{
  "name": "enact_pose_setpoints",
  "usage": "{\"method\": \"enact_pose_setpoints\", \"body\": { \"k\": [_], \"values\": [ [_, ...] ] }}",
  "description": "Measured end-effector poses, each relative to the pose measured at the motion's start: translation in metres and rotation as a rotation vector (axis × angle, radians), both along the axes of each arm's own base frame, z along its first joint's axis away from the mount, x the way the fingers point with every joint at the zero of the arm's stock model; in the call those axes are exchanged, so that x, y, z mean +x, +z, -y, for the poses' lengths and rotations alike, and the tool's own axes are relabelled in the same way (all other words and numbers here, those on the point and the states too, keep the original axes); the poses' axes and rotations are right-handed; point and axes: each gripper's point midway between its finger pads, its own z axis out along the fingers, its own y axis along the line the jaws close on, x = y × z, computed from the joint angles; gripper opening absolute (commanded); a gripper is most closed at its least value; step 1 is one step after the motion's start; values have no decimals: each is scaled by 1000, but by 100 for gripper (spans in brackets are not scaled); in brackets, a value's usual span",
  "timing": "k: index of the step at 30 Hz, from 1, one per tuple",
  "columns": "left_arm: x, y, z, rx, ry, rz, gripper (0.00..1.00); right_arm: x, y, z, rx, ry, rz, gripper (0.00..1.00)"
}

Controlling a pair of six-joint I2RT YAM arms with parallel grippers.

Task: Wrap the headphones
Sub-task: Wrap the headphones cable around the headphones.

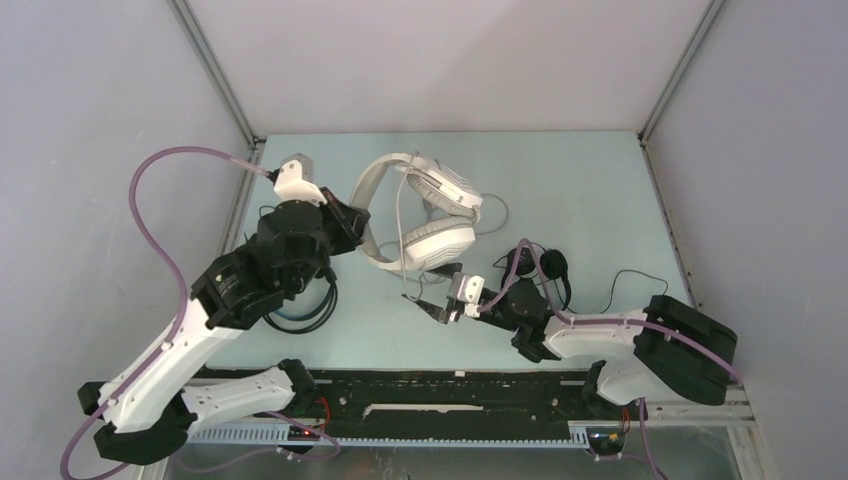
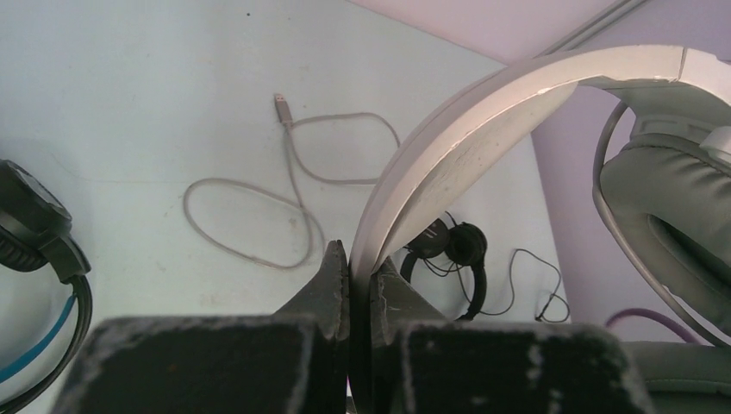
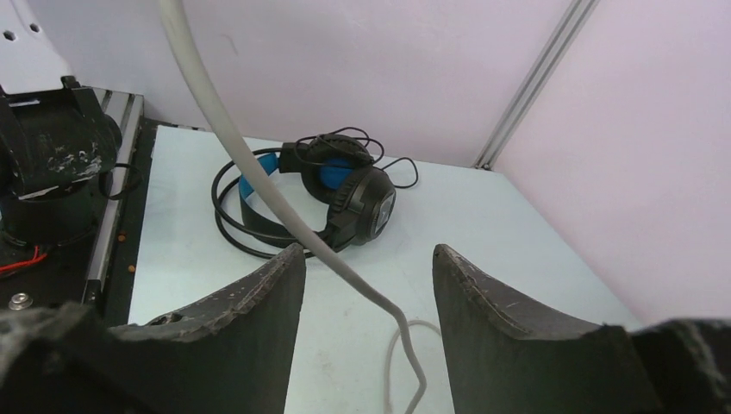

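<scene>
The white-grey headphones [image 1: 425,215] hang in the air above mid-table, ear cups together. My left gripper [image 1: 358,232] is shut on their headband [image 2: 483,112], which runs up and out from between the pads in the left wrist view. The grey cable [image 3: 259,172] hangs down between the fingers of my right gripper [image 3: 371,259], which is open and not pinching it. More of the cable [image 2: 259,203] lies in loops on the table. The black headphones with blue lining [image 3: 345,194] sit under my left arm [image 1: 300,300]. The slim black headphones [image 1: 545,270] lie beside my right wrist.
Grey enclosure walls and metal corner posts [image 1: 225,90] close in the table on three sides. A black rail [image 1: 450,390] with the arm bases runs along the near edge. The slim set's thin cord [image 1: 625,285] trails to the right.
</scene>
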Motion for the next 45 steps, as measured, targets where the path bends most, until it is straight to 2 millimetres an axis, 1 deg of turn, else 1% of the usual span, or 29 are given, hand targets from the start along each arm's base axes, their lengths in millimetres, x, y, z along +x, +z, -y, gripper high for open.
{"method": "enact_pose_setpoints", "body": {
  "k": [6,9,12,17,18,20,23,31,37,40,45],
  "values": [
    [-7,10,0,-46,-20,8,0,3,-15,-9,6,28,-4,57],
    [-10,13,0,-63,-30,8,0,5,-28,-13,-10,39,-20,57],
    [-12,14,0,-76,-35,8,0,8,-41,-16,-26,41,-40,53],
    [-15,16,1,-85,-51,8,0,13,-56,-18,-37,38,-81,36],
    [-15,16,1,-87,-55,8,0,14,-58,-19,-38,37,-88,30],
    [-17,16,3,-93,-71,5,0,16,-61,-19,-34,33,-105,14],
    [-21,18,5,-106,-92,4,0,21,-65,-18,-32,23,-130,1],
    [-27,25,-1,-118,-101,25,0,32,-60,-13,6,-11,-173,0],
    [-33,30,3,-104,-160,41,0,34,-63,-6,14,-40,-205,0],
    [-39,34,7,-77,-219,62,0,34,-57,0,34,-54,-209,0],
    [-52,33,18,-4,-369,90,0,45,-32,19,97,-89,-230,0]
  ]
}}
